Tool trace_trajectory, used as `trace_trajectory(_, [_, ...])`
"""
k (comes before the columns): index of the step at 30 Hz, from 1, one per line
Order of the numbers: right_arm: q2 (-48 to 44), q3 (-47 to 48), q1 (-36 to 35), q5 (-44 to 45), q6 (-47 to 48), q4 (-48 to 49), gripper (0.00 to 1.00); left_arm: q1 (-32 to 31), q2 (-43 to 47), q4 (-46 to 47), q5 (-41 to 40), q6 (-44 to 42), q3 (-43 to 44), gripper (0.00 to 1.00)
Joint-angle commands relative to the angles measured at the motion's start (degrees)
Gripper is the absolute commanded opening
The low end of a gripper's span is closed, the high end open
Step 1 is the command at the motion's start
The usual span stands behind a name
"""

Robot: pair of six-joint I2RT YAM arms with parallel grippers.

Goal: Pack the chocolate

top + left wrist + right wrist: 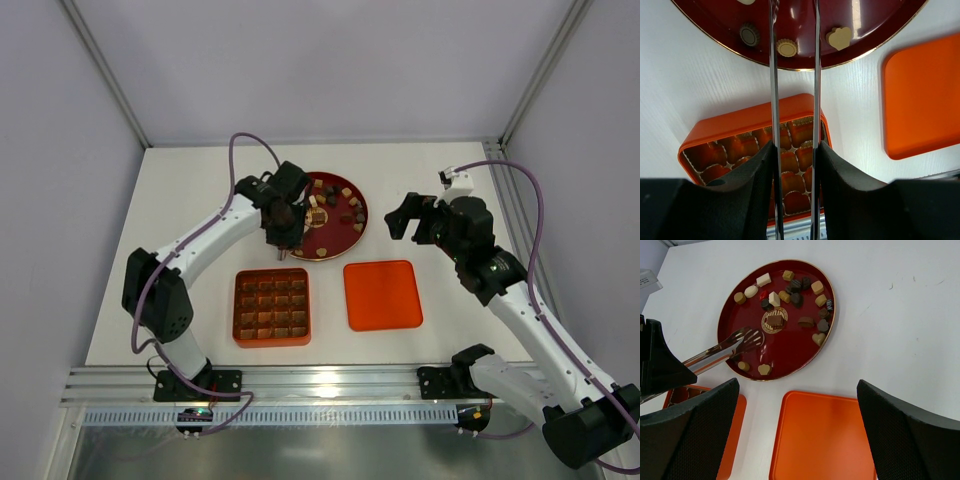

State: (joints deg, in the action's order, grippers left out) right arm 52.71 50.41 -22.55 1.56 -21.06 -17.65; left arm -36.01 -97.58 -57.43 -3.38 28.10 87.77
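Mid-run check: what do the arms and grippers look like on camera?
The left arm and right arm are white shells with black joints; a purple cable trails along each. The left gripper and right gripper are black, with textured wedge-shaped fingers.

- Bright, even overhead light; faint soft shadows on the white table [180, 200]
- Glare streak on the red tray [890, 20] at 1 o'clock, left wrist
- Steel tongs [773, 75] gleam
- Black fingers [750, 185] at 6 o'clock dark, little detail
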Motion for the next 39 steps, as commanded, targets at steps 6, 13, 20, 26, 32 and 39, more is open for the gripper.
trace_trajectory(6, [-1.47,-0.58,-0.31,-0.16,0.93,1.74,1.00,-0.29,-0.51,1.00,-1.46,0.47,0.92,0.38])
trace_trajectory(13, [-1.73,-0.40,-0.22,0.02,0.93,1.74,1.00,-0.29,0.90,1.62,-1.89,0.73,0.83,0.40])
trace_trajectory(20, [-1.73,-0.40,-0.31,0.11,0.93,1.65,1.00,-0.29,-1.91,1.09,-1.98,0.20,2.67,0.40])
trace_trajectory(26, [-2.26,-0.32,-0.31,0.37,1.11,1.30,1.00,-0.47,-2.88,1.00,-1.19,-0.06,3.46,0.40])
trace_trajectory(32, [-2.17,-0.23,-0.22,0.20,0.93,1.48,1.00,-1.08,-3.15,-0.66,-1.89,-0.32,5.05,0.39])
trace_trajectory(39, [-1.82,-0.23,-0.31,-0.16,0.84,1.74,1.00,-1.08,-2.53,-1.81,-2.25,-0.67,5.66,0.39])
